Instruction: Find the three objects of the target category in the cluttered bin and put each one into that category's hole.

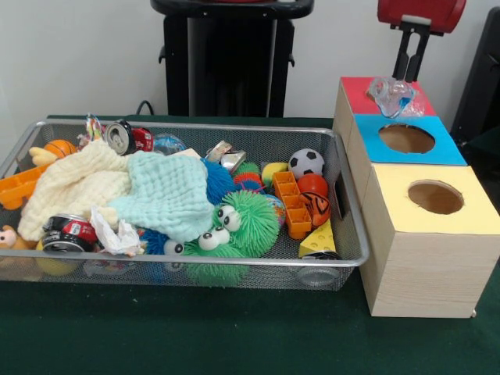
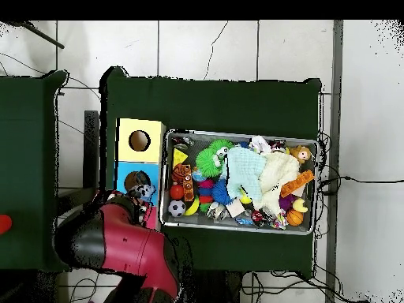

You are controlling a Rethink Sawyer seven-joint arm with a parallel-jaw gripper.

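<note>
Green table (image 1: 195, 336), crumpled plastic (image 1: 391, 95) over red hole

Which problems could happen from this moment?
1. The crumpled clear plastic hangs from the claw above the boxes; it may snag there instead of dropping in.
2. The yellow cloth and the mint cloth cover much of the bin, so further targets may stay hidden.

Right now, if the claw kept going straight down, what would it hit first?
Most likely the box top, met by the crumpled clear plastic held in the claw.
</note>
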